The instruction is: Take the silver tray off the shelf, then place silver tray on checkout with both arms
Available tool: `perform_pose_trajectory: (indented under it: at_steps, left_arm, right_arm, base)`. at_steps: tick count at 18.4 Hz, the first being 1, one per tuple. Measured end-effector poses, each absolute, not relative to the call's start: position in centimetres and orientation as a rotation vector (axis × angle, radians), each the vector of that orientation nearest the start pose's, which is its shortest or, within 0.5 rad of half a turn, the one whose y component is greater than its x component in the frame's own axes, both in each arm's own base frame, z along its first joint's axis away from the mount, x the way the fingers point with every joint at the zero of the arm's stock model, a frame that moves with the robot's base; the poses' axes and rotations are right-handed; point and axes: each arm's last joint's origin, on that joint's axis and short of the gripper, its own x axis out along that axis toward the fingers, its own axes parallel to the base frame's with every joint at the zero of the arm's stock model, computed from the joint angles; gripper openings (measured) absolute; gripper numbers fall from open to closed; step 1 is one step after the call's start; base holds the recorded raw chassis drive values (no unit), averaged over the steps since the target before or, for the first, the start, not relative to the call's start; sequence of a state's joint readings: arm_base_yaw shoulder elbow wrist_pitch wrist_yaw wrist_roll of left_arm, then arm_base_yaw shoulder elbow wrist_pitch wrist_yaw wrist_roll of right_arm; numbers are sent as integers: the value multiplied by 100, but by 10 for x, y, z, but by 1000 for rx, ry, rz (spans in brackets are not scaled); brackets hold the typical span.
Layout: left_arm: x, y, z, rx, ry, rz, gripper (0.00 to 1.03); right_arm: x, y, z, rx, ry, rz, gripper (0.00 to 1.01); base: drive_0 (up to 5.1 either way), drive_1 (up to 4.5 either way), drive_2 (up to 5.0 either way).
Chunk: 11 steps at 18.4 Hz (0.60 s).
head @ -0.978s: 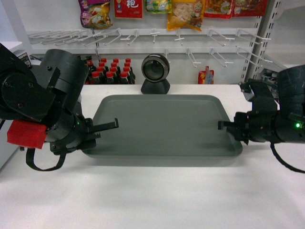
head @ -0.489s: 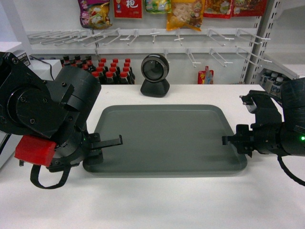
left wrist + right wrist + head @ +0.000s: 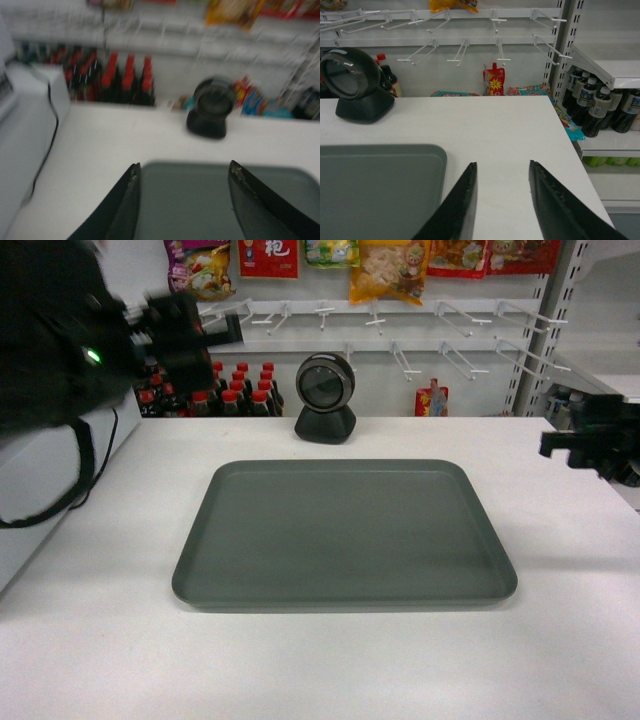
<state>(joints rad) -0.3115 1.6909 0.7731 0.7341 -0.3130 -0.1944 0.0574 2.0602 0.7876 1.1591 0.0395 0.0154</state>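
The silver tray [image 3: 345,535] lies flat on the white checkout [image 3: 330,670], with nothing on it and nothing touching it. My left gripper [image 3: 228,328] is raised high at the back left, blurred, well clear of the tray. In the left wrist view its gripper [image 3: 184,170] is open, with the tray [image 3: 185,205] far below between the fingers. My right gripper [image 3: 552,445] hovers off the tray's right side, apart from it. In the right wrist view that gripper [image 3: 502,167] is open over bare counter, and the tray's corner [image 3: 375,190] lies to its left.
A black round-headed scanner [image 3: 326,398] stands just behind the tray. A white register box [image 3: 60,480] with a black cable sits at the left. Red-capped bottles [image 3: 235,390] and peg hooks line the back wall. A white shelf [image 3: 615,67] with dark bottles stands to the right.
Both grippers let go of the tray's short edges. The left arm swung up and back to the upper left. The right arm drew back to the right. The tray stays put.
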Motion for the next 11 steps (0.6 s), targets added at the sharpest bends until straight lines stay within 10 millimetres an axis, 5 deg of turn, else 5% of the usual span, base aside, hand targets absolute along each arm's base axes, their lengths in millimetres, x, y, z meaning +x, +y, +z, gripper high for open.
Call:
perform_pose_trajectory:
  at_steps: [1, 3, 5, 9, 11]
  left_arm:
    - [310, -84, 195, -103, 53, -18, 43]
    - [276, -53, 170, -34, 42, 22, 19]
    - [248, -40, 174, -21, 7, 5, 1]
    - [206, -21, 154, -10, 59, 4, 1]
    - [195, -16, 166, -18, -7, 9, 1]
  right_arm:
    - [344, 18, 105, 7, 102, 12, 29]
    - [308, 12, 120, 3, 75, 0, 5]
    - [277, 3, 131, 3, 60, 10, 2]
    - [230, 0, 142, 4, 31, -4, 2]
    - [212, 0, 148, 4, 13, 0, 2]
  base:
    - [0, 0, 0]
    - [0, 0, 0]
    - [0, 0, 0]
    - [0, 0, 0]
    - [0, 0, 0]
